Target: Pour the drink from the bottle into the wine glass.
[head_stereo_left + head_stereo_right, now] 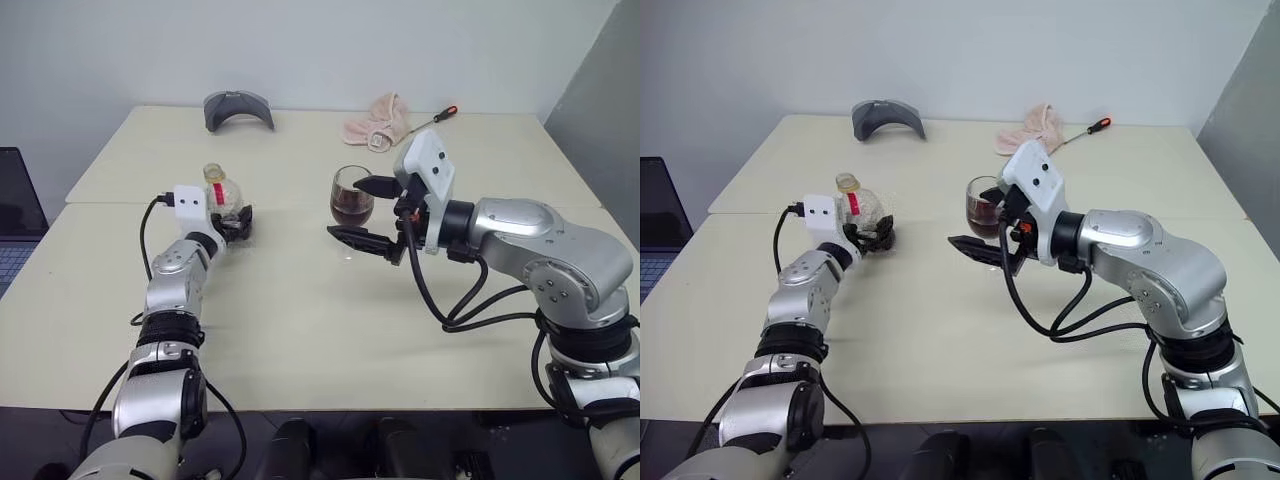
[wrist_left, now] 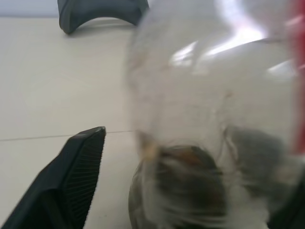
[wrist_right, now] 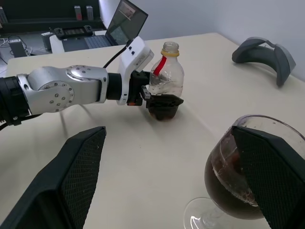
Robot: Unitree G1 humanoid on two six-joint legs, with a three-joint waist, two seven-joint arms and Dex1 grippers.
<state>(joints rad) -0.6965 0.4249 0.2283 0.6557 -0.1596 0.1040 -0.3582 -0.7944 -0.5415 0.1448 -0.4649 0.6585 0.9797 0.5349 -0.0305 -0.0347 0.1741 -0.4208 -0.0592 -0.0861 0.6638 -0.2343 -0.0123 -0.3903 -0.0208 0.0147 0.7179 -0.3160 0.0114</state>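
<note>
The clear squat bottle point(image 1: 222, 190) stands upright on the table at the left, capless, with a red strip at its neck and a little dark liquid left in its base. My left gripper point(image 1: 235, 225) is open around the bottle's lower body. In the left wrist view one of its fingers point(image 2: 76, 171) stands apart from the bottle's wall point(image 2: 214, 119). The wine glass point(image 1: 352, 200) stands near the table's middle, about half full of the dark drink point(image 3: 224, 188). My right gripper point(image 3: 167, 131) is open, level and close to the glass, one finger overlapping the bowl.
At the back of the table point(image 1: 300, 330) lie a grey curved object point(image 1: 238, 108), a pink cloth point(image 1: 378, 122) and a red-handled screwdriver point(image 1: 437, 117). A laptop point(image 1: 15, 215) sits beyond the table's left edge. A seam runs across the tabletop behind the bottle and glass.
</note>
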